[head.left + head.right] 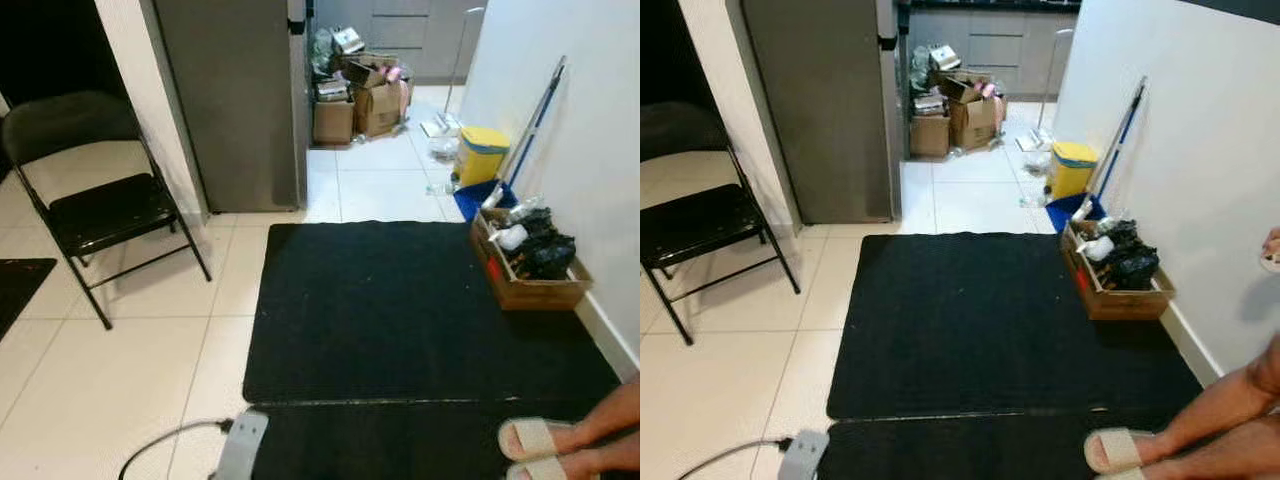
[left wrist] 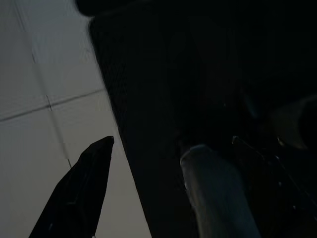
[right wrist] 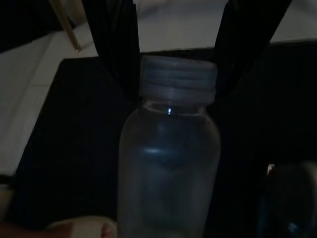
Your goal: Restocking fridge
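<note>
Tiled floor (image 1: 120, 370), black mat (image 1: 400, 310), fridge (image 1: 235, 100) shut ahead — right gripper (image 3: 176, 59) jaws pinching a bottle (image 3: 171, 158); left gripper (image 2: 148, 163) jaws spread, empty. Stocking not yet begun.

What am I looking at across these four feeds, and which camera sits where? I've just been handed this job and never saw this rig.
You are driving a walking humanoid with two arms, each ending in two long black fingers. The two wide pictures come from its head camera, looking forward and down. Ahead is the grey fridge, door shut, beyond a black mat on the tiled floor. A folding chair stands to the left, a wooden crate of items by the right wall, cardboard boxes further back. A person's sandalled foot is at the lower right.

The two dark pictures come from the wrists. The right gripper holds a clear capped bottle by its neck. The left gripper hangs over the mat's edge, fingers apart, holding nothing.
</note>
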`<state>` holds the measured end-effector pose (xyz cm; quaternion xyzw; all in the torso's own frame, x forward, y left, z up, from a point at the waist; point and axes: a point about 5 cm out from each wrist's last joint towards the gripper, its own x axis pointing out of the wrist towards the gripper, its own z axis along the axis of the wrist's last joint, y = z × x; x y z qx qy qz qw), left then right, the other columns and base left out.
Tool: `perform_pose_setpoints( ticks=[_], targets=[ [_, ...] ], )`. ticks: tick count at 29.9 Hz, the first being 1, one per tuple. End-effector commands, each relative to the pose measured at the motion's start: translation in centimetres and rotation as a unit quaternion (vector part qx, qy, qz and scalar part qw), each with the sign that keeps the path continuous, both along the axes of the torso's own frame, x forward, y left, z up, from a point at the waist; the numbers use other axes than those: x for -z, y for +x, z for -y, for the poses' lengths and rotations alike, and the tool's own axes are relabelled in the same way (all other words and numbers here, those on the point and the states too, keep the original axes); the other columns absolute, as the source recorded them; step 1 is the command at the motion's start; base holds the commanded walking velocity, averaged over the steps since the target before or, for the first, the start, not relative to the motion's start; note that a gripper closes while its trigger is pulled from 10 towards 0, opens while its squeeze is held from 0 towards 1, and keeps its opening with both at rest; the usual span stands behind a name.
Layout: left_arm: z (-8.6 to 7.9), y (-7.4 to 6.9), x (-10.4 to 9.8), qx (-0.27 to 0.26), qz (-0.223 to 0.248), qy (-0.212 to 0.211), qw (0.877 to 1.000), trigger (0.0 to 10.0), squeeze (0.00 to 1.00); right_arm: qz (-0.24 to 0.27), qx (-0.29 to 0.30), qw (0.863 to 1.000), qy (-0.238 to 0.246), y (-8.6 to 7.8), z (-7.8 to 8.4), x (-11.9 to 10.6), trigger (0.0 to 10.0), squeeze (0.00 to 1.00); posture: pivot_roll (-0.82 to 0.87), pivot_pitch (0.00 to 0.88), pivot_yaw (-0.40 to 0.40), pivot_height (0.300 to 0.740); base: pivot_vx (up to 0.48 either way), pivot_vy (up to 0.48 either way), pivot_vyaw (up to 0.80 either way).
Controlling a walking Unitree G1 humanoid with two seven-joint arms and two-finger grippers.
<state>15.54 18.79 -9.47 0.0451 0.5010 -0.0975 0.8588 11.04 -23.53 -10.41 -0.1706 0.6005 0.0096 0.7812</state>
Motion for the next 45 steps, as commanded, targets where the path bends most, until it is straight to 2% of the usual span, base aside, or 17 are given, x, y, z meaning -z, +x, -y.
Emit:
perform_pose_setpoints(
  ticks=[1, 10, 15, 20, 41, 45],
  targets=[
    [0.36, -0.06, 0.08, -0.005, -0.005, -0.010, 1.000, 10.0, 0.00, -0.002, 0.005, 1.000, 0.002, -0.15, -0.03, 0.05, 10.0, 0.00, 0.01, 0.000, -0.010, 0.740, 0.000, 0.000, -0.77],
    [0.43, -0.17, 0.13, -0.012, -0.005, -0.013, 1.000, 10.0, 0.00, -0.001, 0.006, 1.000, 0.003, -0.12, -0.17, 0.08, 10.0, 0.00, 0.01, 0.000, -0.011, 0.740, 0.000, 0.000, -0.77],
    [0.47, -0.24, 0.16, -0.023, -0.003, -0.018, 1.000, 10.0, 0.00, 0.003, 0.012, 1.000, 0.003, -0.14, -0.15, 0.07, 10.0, 0.00, 0.01, 0.000, -0.015, 0.740, 0.000, 0.000, 0.00],
    [0.65, -0.25, 0.16, -0.010, -0.003, -0.021, 1.000, 10.0, 0.00, 0.003, 0.009, 1.000, 0.003, -0.12, -0.17, 0.07, 10.0, 0.00, 0.02, 0.000, -0.018, 0.740, 0.000, 0.000, 0.00],
    [1.30, -0.55, 0.31, 0.009, -0.007, -0.027, 1.000, 10.0, 0.00, -0.001, -0.007, 1.000, 0.002, -0.05, -0.31, 0.09, 10.0, 0.00, 0.02, 0.000, -0.026, 0.740, 0.388, 0.000, 0.00],
    [1.31, -0.58, 0.32, 0.010, -0.008, -0.027, 1.000, 10.0, 0.00, -0.003, -0.003, 1.000, 0.004, -0.11, -0.35, 0.11, 10.0, 0.00, 0.02, 0.000, -0.025, 0.740, 0.401, 0.000, -0.80]
  ],
)
